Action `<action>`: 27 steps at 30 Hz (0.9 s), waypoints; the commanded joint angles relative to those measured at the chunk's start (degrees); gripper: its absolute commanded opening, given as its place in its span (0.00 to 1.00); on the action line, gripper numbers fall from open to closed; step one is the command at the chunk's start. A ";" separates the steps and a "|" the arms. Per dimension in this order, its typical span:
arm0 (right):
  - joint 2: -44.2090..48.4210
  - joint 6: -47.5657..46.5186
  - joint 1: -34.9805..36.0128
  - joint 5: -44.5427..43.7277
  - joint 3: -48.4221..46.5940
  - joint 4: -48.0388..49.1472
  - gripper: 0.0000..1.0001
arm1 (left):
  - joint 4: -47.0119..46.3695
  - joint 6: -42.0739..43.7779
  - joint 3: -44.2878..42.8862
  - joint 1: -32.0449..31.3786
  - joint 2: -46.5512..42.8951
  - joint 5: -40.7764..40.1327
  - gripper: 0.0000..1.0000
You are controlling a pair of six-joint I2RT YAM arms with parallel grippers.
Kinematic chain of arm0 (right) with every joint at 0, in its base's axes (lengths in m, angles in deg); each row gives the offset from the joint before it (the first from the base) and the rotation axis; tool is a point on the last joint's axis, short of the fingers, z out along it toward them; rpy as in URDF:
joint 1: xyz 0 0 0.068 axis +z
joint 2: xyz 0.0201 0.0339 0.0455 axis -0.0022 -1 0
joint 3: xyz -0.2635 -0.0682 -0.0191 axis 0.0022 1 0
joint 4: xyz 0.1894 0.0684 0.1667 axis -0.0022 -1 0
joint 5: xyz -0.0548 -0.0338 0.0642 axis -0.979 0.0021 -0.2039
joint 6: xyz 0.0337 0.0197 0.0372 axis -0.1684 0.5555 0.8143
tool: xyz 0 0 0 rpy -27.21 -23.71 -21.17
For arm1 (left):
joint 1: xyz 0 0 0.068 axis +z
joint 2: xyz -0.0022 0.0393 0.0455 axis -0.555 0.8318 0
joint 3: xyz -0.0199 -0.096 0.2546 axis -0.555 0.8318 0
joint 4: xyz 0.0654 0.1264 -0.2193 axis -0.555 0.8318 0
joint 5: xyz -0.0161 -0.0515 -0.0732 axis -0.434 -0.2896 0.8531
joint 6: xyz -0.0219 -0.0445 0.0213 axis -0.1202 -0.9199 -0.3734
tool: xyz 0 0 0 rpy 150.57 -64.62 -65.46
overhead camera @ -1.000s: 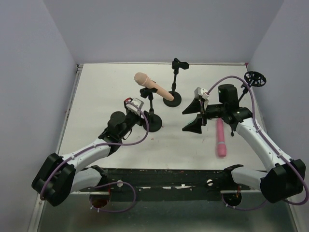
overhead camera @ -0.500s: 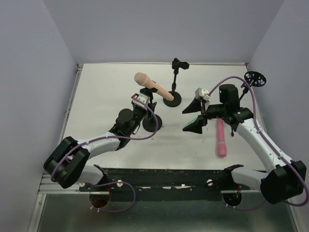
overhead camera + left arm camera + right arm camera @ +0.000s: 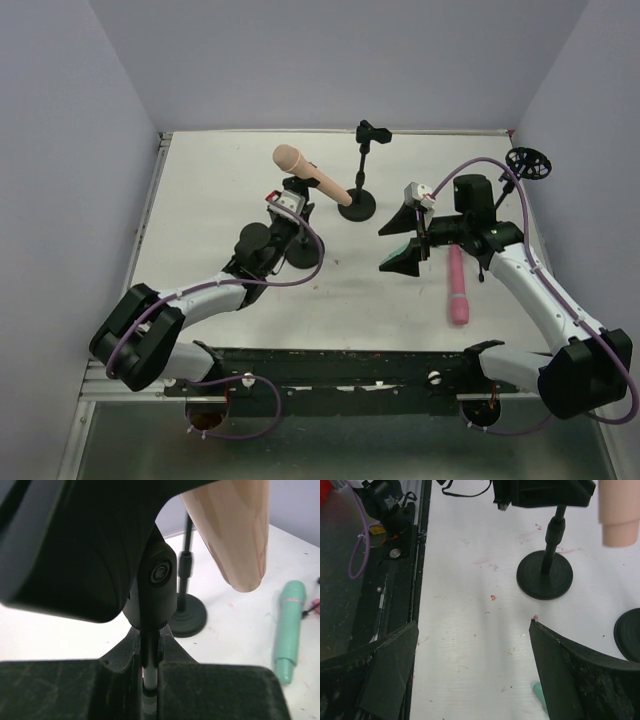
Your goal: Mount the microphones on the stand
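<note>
The peach-tan microphone [image 3: 312,178] has a rounded head and a smooth tapered body. It sits tilted in the clip of the left stand [image 3: 305,250], with its head raised toward the rear left. Its narrow tail slopes down toward the round base of the rear stand [image 3: 360,204]. From above, the tail overlaps that base, and contact cannot be confirmed.

The left end effector [image 3: 290,213] is closed tight on the thin pole of the left stand, below the clip. The left wrist view shows both fingers [image 3: 210,695] pressed against the pole.

The mint-teal microphone [image 3: 289,630] lies flat on the counter [image 3: 215,190], directly under the right end effector [image 3: 402,240]. The right end effector hovers with its jaws spread wide and holds nothing.

The pink microphone [image 3: 457,286] lies flat just beside the right forearm, with its length running front to rear. It is well apart from both stands.

The rear stand is upright near the back wall, and its clip is empty. A spoked black disc [image 3: 528,162] sits at the right rear corner.

Lavender walls [image 3: 70,150] close off the counter on the left, rear and right. A black rail runs along the near edge. The widest bare surface is on the left half and along the front centre. The two stand bases are near each other, leaving a narrow gap between them.
</note>
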 commanded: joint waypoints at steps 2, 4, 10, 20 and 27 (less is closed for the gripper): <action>-0.74 -2.03 -0.35 1.36 -1.59 -2.53 1.00 | 0.22 -0.91 -3.98 12.04 -5.62 6.03 0.00; -1.00 -2.65 -0.35 1.62 -1.77 -3.23 1.00 | 2.16 -1.62 -6.35 17.67 -5.62 8.93 0.00; -2.14 -4.49 -0.35 2.06 -2.38 -5.17 1.00 | 3.67 -2.15 -16.11 32.70 1.22 14.38 0.00; -6.18 -10.47 -0.61 3.73 -4.23 -11.41 1.00 | 1.99 -4.09 -35.96 44.15 22.40 16.50 0.00; -8.47 -13.64 -1.05 4.00 -5.11 -14.49 1.00 | 2.96 -5.05 -42.05 44.94 30.15 17.20 0.00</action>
